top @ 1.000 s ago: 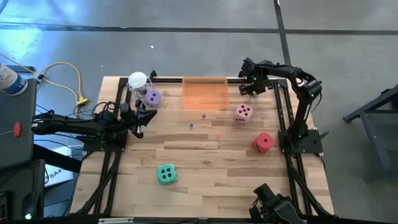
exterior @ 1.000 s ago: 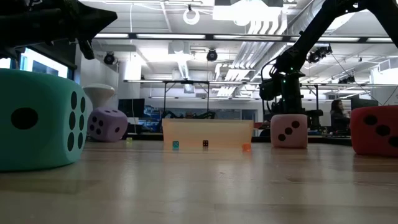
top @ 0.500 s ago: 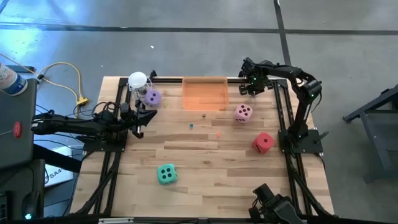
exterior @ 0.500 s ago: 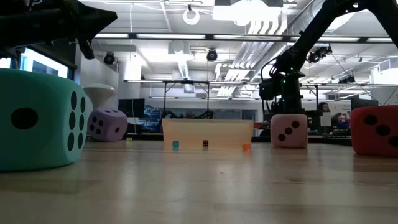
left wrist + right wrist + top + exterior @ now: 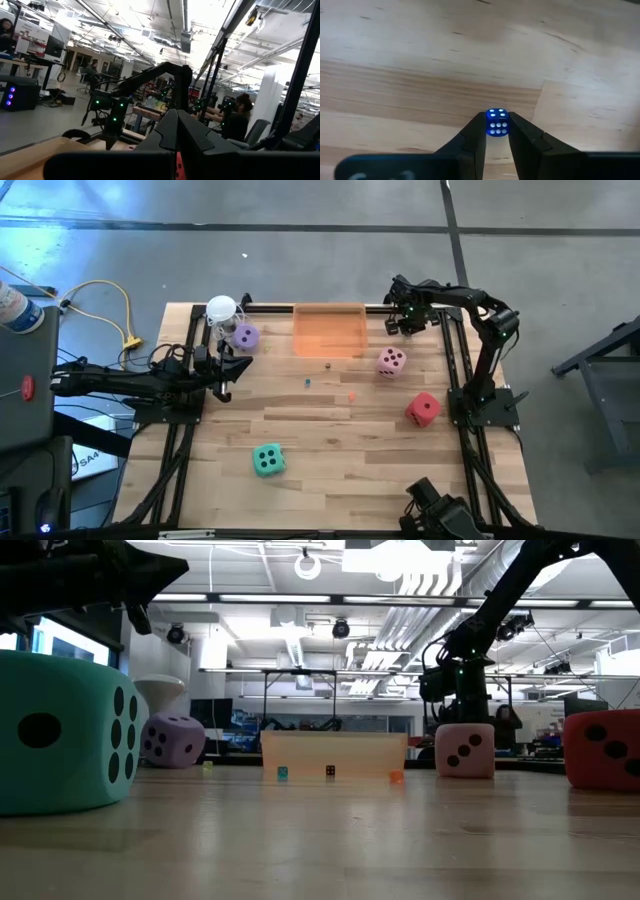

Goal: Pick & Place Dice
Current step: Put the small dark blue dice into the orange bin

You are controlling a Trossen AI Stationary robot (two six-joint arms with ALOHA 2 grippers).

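Note:
My right gripper (image 5: 497,131) points down at the table's far right, beside the orange tray (image 5: 328,330), and is shut on a tiny blue die (image 5: 497,122). In the high view this gripper (image 5: 405,323) hides the die. Four big soft dice rest on the wood on their bottom faces: purple (image 5: 245,336), pink (image 5: 391,361), red (image 5: 423,409) and green (image 5: 267,460). My left gripper (image 5: 177,135) waits shut at the table's left edge, holding nothing. My right gripper pinches the tiny blue die by two opposite side faces (image 5: 489,125) between its two fingertips. The fingers come from above, pointing down. A face with six pips looks up at the camera. Whether the die still rests on the wood I cannot tell.
Three more tiny dice lie in front of the tray: a dark one (image 5: 327,365), a blue-green one (image 5: 308,382) and an orange one (image 5: 351,394). A white-topped clear cup (image 5: 221,311) stands at the far left by the purple die. Black frame rails (image 5: 458,370) run along both sides.

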